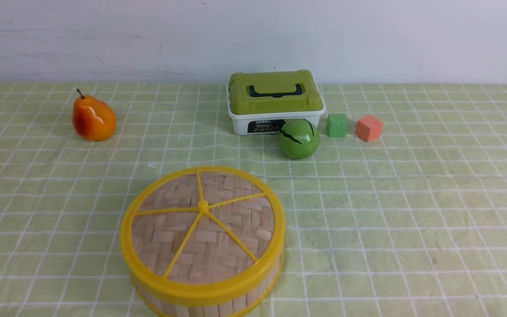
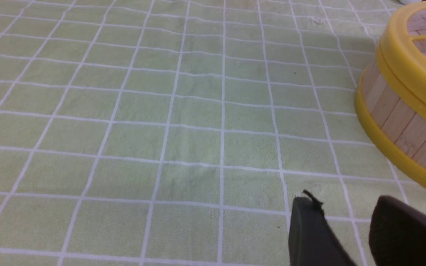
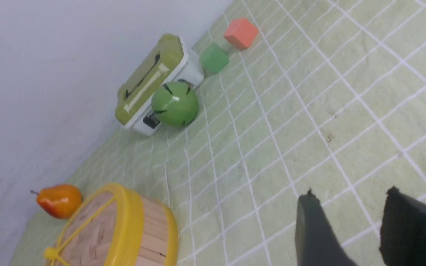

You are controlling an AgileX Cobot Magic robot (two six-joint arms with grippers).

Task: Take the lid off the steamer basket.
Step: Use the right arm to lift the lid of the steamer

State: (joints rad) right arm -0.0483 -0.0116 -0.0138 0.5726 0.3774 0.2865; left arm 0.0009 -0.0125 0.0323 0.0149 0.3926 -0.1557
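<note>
left hand (image 2: 346, 202) near the lid (image 2: 405, 55)

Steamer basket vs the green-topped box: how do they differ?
Shape: the steamer basket is round; the box is rectangular.
Material: the basket has bamboo slats with yellow rims; the box is white plastic.
Top: the basket's lid is woven, with yellow spokes and a centre knob; the box's green lid has a black handle.
Shared: both are shut, lids on.
</note>
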